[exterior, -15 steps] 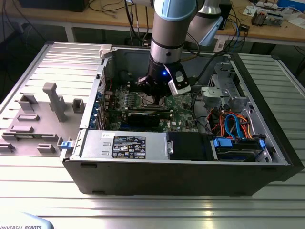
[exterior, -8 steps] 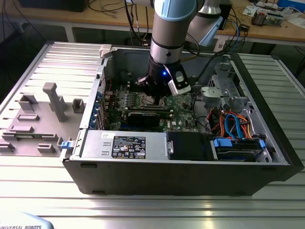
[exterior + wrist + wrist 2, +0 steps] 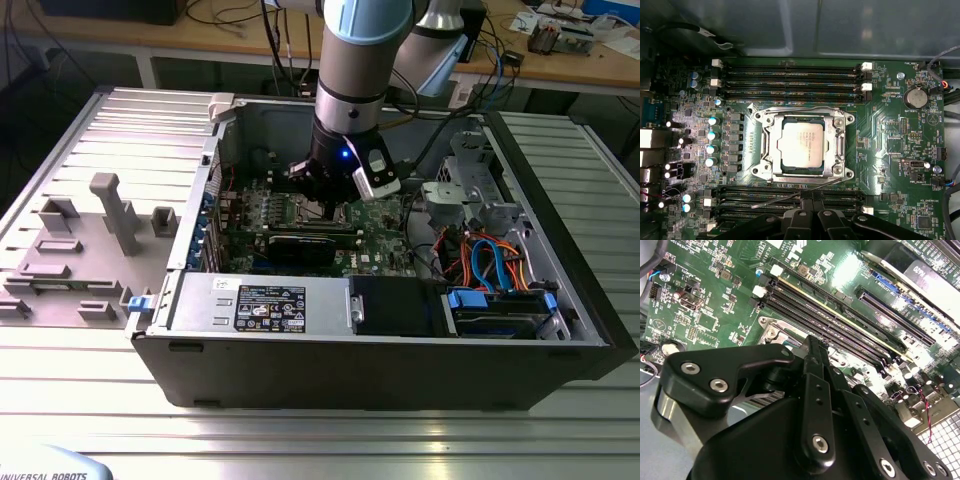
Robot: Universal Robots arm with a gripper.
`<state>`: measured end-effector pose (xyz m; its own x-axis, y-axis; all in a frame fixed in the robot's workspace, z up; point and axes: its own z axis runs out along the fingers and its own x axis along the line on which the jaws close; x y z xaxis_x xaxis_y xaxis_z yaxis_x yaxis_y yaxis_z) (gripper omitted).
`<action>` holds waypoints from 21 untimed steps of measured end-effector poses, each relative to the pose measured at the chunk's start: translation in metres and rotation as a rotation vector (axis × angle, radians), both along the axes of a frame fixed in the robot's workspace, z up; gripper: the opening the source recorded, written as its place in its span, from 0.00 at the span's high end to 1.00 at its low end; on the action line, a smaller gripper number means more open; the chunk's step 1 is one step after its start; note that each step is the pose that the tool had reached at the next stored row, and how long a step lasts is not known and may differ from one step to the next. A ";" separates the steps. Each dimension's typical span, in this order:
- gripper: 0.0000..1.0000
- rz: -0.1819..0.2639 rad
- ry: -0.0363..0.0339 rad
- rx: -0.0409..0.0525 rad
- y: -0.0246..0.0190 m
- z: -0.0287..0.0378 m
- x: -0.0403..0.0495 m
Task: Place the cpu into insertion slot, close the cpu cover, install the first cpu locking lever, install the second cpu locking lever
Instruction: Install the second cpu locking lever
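A robot arm reaches down into an open computer case (image 3: 380,340) lying on a ribbed metal table (image 3: 300,430). Its black gripper (image 3: 322,192) hangs low over the green circuit board (image 3: 880,145), directly above the processor area.

In the first wrist view, the cpu (image 3: 801,144) already sits flat in the insertion slot (image 3: 771,146), its silver-grey top facing up. The cpu cover (image 3: 838,142) lies closed around it, its square window framing the chip, presumably so the chip is pressed evenly onto the contacts beneath. A thin wire locking lever (image 3: 790,196) slants across the board just off the socket edge nearest the fingers, standing away from the cover instead of lying flush along it, so it appears not yet latched.

The socket lies just ahead of the fingertips, with rows of long black memory slots (image 3: 790,75) beyond it on the far side and more rows right under the fingers. In the second wrist view the fingers (image 3: 812,390) appear drawn close together, gripping nothing visible; that narrow stance likely suits pushing a thin lever.
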<state>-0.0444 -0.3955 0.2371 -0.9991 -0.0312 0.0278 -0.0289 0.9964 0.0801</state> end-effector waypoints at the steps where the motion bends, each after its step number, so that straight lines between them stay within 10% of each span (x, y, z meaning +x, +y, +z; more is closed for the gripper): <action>1: 0.89 0.000 0.0004 0.0006 0.0000 0.0000 0.0000; 6: 0.89 0.000 0.0007 0.0181 -0.0005 -0.0011 -0.0039; 15: 0.89 0.000 0.0007 0.0835 -0.0087 -0.0083 -0.0264; 21: 0.89 0.000 0.0007 0.1044 -0.0157 -0.0115 -0.0316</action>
<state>-0.0760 -0.4113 0.2256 -0.9991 -0.0342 0.0251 -0.0290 0.9826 0.1835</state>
